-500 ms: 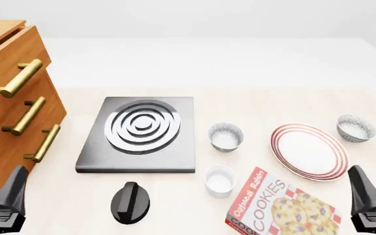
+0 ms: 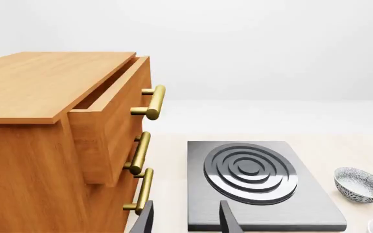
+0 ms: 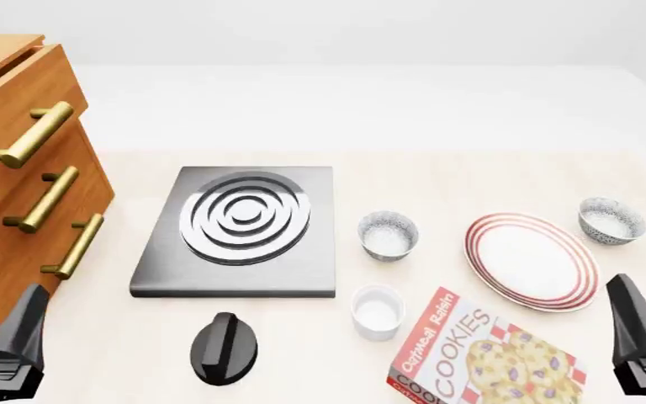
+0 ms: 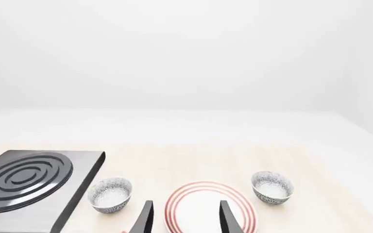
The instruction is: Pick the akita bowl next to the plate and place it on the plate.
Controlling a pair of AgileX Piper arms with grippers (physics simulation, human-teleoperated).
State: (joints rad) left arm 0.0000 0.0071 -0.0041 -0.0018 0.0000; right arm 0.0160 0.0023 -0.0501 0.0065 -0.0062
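The akita bowl [image 3: 611, 220] next to the plate is small and grey-speckled with a white inside. It stands upright just off the far right rim of the plate [image 3: 531, 260], a large white plate with red rings. A second, identical bowl [image 3: 389, 235] stands further off, on the plate's left. The right wrist view shows the akita bowl [image 4: 273, 187], the plate [image 4: 207, 209] and the second bowl [image 4: 110, 194]. My right gripper [image 3: 635, 324] is open and empty at the near right, short of the plate. At the near left, my left gripper [image 3: 23, 326] is also open and empty.
A black stove plate [image 3: 242, 229] with silver rings lies left of centre. A wooden drawer cabinet [image 3: 14, 198] with brass handles fills the left side, its top drawer slightly open. A white ramekin [image 3: 377, 310], a cookies box [image 3: 483, 355] and a black knob [image 3: 225, 347] sit near the front.
My right gripper has shifted slightly to the right. The left gripper and all the dishes stay where they were.
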